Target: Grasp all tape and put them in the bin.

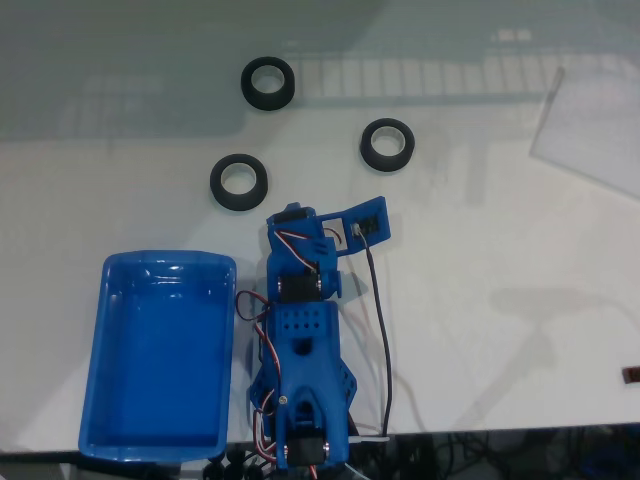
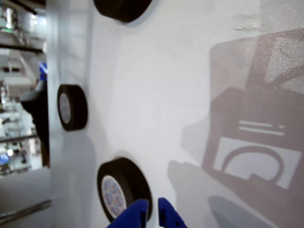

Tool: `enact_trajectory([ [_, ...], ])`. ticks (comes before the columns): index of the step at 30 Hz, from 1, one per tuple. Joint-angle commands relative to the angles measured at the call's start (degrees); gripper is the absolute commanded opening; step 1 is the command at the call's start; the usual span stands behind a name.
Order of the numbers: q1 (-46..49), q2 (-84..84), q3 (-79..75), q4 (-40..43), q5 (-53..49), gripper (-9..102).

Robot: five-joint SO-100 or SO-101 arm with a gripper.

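Three black rolls of tape lie on the white table in the fixed view: one at the far left (image 1: 268, 84), one at the right (image 1: 387, 145) and one nearest the arm (image 1: 238, 182). The blue bin (image 1: 100, 330) sits at the lower left with nothing in it. My gripper (image 1: 290, 218) is at the front of the folded blue arm, just right of and below the nearest roll. The wrist view lies on its side. In it my gripper (image 2: 152, 214) is shut and holds nothing, beside the nearest roll (image 2: 135, 183). The other two rolls (image 2: 72, 107) (image 2: 123, 7) lie further off.
A clear plastic sheet (image 1: 590, 125) lies at the table's far right. A black cable (image 1: 385, 340) runs down from the wrist camera mount to the table's front edge. The arm's shadow falls on the table to the right.
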State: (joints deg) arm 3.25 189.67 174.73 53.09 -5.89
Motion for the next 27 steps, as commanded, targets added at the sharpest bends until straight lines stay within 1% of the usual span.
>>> enact_trajectory([
  [1, 0.0, 0.9, 0.0, 1.5, -1.4, 0],
  [18, 0.0, 0.9, 0.0, 1.5, -1.4, 0],
  [19, 0.0, 0.9, 0.0, 1.5, -1.4, 2],
  [21, 0.0, 0.9, 0.0, 1.5, -1.4, 17],
  [22, 0.0, 0.9, 0.0, 1.5, -1.5, 21],
  [24, 0.0, 0.9, 0.0, 1.5, -1.8, 23],
  [27, 0.0, 0.9, 0.0, 1.5, -1.9, 24],
])
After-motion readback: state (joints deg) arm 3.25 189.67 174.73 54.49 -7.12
